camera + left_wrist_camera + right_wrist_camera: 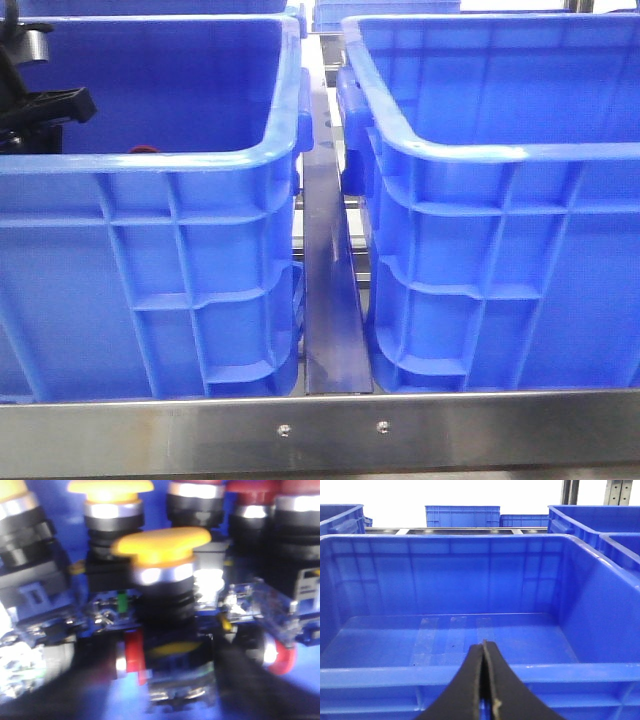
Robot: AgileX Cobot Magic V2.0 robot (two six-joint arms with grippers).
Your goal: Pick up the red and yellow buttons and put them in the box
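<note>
Two blue crates are sitting side by side on the steel tabletop [320, 438], and all the action is happening down inside the left crate [150, 165]. The left pincer [165, 680] is hanging right over a crowded heap of push buttons, with a yellow button [162, 545] dead centre in its wrist camera. Dark blurry fingers [250, 680] are flaring out either side of the black body under that cap, but the picture is so smeared I honestly can't tell whether they're gripping it or just straddling it.

That crowding is what's worrying me. Red buttons [134, 657] are lying jammed against the yellow one's base, and more red and yellow caps are packed just behind. If the pincer is closing off-centre, I'm guessing it could pinch a neighbour too, or snag one and drag it up, then drop it short of the box. The glossy domed caps also look slippery.

From the front you can only glimpse the left arm's black hardware at the crate's far left, plus a sliver of red peeking over the near rim.

The right pincer [484, 680] is sitting fully closed on nothing, pointing level across the rim of the box [480, 675], which is showing only a bare floor.
</note>
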